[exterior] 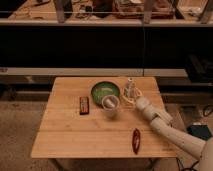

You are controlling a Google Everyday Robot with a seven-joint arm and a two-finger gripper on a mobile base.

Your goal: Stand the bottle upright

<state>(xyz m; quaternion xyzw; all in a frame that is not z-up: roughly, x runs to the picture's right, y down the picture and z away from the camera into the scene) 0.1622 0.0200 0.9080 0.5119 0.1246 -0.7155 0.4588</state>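
The bottle (129, 88) is small, pale and translucent with a whitish cap. It stands upright on the wooden table (65, 135), right of the green bowl (105, 91). My gripper (131, 97) is at the bottle's lower body, at the end of the white arm (160, 120) that reaches in from the lower right. The gripper's front hides the bottle's base.
A white cup (110, 106) stands just in front of the green bowl, left of the gripper. A dark flat bar (84, 105) lies left of the cup. A red elongated object (135, 140) lies near the table's front edge. Dark shelving stands behind the table.
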